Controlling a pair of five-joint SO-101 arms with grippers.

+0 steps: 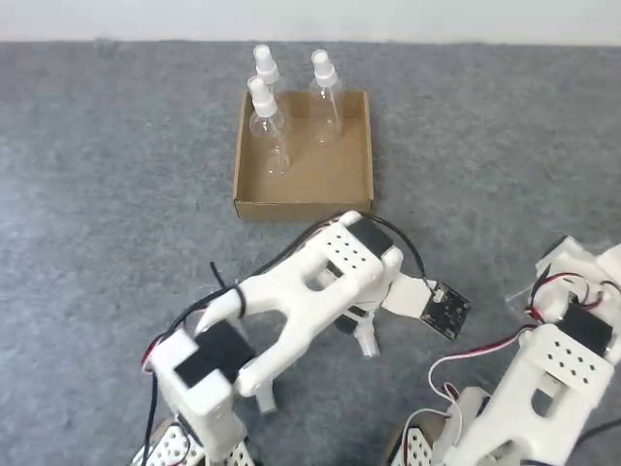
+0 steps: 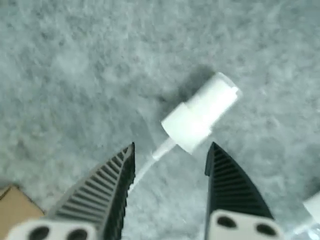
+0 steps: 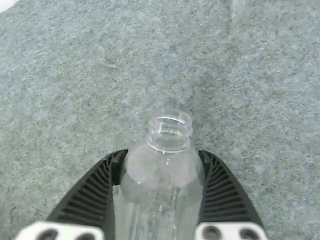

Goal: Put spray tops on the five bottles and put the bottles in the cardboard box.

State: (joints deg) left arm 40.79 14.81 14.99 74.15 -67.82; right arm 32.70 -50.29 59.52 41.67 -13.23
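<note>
Beyond the left arm [image 1: 310, 282], high view: cardboard box [image 1: 303, 206] open on grey carpet [image 1: 97, 194]; three capped bottles [image 1: 269, 131] upright at its far end.
Left wrist view, left gripper [image 2: 171, 146]: released, fingers [image 2: 107, 185] spread wide, holding nothing.
Left wrist view, spray top [image 2: 200, 117]: lying on the carpet just ahead of the fingertips, its thin tube [image 2: 161, 149] running back between them.
Right wrist view, right gripper [image 3: 161, 155]: clenched on an uncapped bottle [image 3: 167, 170].
Right wrist view, neck [image 3: 170, 131]: open, projecting just past the fingertips, carpet beyond.
</note>
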